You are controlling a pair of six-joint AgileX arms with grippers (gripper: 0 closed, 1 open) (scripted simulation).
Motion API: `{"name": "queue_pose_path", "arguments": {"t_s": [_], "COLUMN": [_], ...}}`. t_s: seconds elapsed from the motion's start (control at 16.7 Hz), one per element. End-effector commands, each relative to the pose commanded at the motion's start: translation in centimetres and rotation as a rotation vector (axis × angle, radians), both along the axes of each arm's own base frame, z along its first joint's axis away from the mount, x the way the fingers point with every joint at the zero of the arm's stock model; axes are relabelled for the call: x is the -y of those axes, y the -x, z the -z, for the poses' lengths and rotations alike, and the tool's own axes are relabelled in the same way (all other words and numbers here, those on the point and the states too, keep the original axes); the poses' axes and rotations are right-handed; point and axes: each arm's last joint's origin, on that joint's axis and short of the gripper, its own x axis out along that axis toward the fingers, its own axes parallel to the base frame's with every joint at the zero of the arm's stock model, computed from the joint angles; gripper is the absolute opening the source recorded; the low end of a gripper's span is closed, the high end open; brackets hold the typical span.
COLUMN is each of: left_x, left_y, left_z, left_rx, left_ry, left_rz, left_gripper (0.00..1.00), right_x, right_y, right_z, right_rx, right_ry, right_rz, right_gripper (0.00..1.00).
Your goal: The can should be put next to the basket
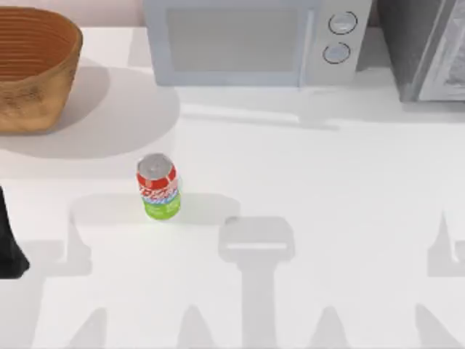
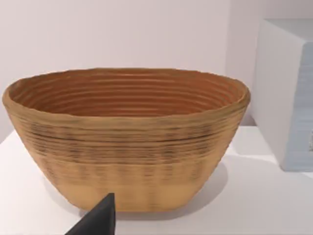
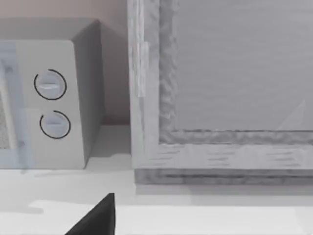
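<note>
The can (image 1: pixel 158 187) stands upright and untouched on the table (image 1: pixel 327 182), well apart from the basket (image 1: pixel 33 69) at its far left corner, so we judge nothing begun, with our left arm (image 1: pixel 9 243) parked at the left edge.

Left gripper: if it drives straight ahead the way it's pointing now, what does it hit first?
Most likely the basket. In the left wrist view the left gripper points at the basket's outer wall, with bare table between them. How far off it is cannot be judged. The can stands off that line.
</note>
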Motion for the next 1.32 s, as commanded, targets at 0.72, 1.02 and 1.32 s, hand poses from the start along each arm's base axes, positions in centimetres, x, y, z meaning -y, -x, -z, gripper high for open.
{"name": "queue_pose_path", "arguments": {"t_s": [0.72, 1.02, 1.32], "left_x": [2.9, 7.1, 12.3], "left_y": [-3.0, -8.8, -15.1], "left_z": [-4.0, -5.5, -4.6], "left_rx": [-0.486, -0.916, -1.266], "left_ry": [-0.209, -0.422, -0.602], "left_rz": [0.249, 0.459, 0.621], "left_gripper": [1.00, 1.00, 1.00], "right_x": [0.0, 0.0, 0.0], "right_y": [0.0, 0.0, 0.0], "right_z": [0.0, 0.0, 0.0], "right_rx": [0.000, 0.000, 0.000], "right_ry": [0.000, 0.000, 0.000], "right_rz": [0.000, 0.000, 0.000], "right_gripper": [1.00, 1.00, 1.00]}}
